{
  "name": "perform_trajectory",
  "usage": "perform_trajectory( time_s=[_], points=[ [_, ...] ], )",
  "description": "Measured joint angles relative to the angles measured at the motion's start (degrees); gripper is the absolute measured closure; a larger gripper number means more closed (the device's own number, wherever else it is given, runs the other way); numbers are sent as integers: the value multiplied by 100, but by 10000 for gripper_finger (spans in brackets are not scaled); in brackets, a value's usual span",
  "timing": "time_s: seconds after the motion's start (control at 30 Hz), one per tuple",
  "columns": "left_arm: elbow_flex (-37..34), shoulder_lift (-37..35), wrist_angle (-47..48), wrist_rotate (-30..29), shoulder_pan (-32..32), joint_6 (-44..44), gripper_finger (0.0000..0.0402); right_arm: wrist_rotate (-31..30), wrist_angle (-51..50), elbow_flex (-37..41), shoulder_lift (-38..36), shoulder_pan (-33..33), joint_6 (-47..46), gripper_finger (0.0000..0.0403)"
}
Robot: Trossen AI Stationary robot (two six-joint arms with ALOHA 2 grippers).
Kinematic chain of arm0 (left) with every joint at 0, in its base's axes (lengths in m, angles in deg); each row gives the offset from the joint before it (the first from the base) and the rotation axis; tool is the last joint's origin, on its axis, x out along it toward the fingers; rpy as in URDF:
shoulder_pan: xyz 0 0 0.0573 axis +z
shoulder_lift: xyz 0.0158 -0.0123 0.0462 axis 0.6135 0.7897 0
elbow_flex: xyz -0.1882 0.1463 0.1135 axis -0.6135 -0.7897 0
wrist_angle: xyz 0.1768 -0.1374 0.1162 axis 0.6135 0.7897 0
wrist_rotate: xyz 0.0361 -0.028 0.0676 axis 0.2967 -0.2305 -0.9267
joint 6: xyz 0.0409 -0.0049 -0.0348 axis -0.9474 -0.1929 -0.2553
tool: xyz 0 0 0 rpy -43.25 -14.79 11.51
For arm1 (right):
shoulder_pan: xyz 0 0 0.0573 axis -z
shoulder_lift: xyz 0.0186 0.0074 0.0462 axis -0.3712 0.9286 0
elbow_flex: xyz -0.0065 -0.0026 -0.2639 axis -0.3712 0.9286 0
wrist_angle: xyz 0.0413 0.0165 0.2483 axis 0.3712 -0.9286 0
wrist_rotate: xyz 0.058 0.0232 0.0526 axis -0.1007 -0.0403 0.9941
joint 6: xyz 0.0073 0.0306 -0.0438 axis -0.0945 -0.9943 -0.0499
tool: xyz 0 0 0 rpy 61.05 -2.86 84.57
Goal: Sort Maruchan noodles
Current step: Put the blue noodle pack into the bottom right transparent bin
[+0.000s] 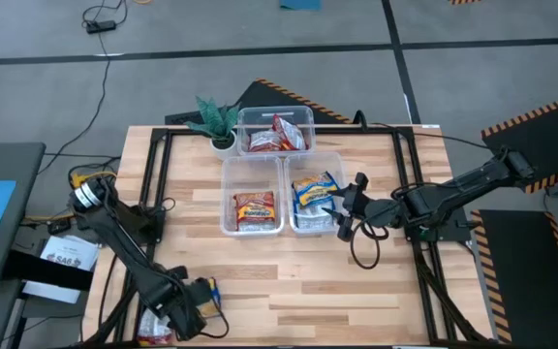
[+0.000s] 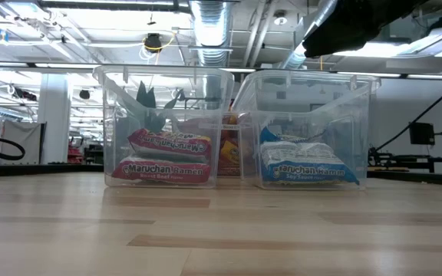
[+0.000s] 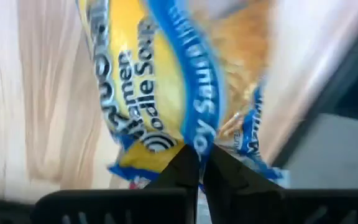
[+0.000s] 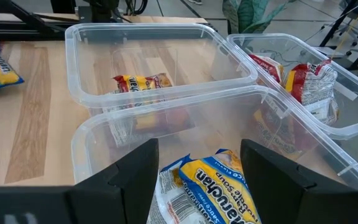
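A blue-and-yellow noodle packet (image 3: 160, 81) lies near the table's near-left corner (image 1: 208, 290). My left gripper (image 1: 200, 302) points down at it, shut on its end. Three clear bins stand mid-table. The far bin (image 1: 303, 114) holds red-and-silver packets (image 1: 277, 136). The left bin (image 1: 229, 194) holds an orange-red packet (image 1: 254, 207). The right bin (image 1: 339, 160) holds a blue-and-yellow packet (image 1: 313, 190). My right gripper (image 4: 197, 168) hangs open over the right bin, above that packet (image 4: 219, 186), touching nothing. My left gripper (image 3: 199, 163) pinches the blue-and-yellow packet between its two fingertips, at the edge of one short end (image 3: 188, 146). The fingers come from above, pointing steeply down. The rest of the packet stretches away over the wood; whether it is lifted, I cannot tell.
A small green potted plant (image 1: 219, 121) stands at the far bin's left. Another packet (image 1: 153, 335) lies at the table's near-left corner, close to my left arm. Bare wood lies between the bins and the near edge (image 1: 308, 291). Black frame rails (image 1: 153, 174) run along both sides.
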Motion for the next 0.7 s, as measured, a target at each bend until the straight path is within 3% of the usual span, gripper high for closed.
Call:
perform_trajectory(
  time_s=[0.23, 0.4, 0.53, 0.7],
  points=[
    [1074, -685, 768, -1074, 194, -1161, 401, 0, 2, 0, -2, 1, -2, 155],
    [1729, -1147, 922, -2019, 519, -2745, 401, 0, 2, 0, -2, 0, -2, 155],
    [2048, -1462, 909, -2748, 1079, -4409, 401, 0, 13, 0, -2, 0, -4, 155],
    [2071, -1680, 604, -3423, 2232, -6321, 401, 0, 17, 0, -2, 0, -6, 155]
  ],
)
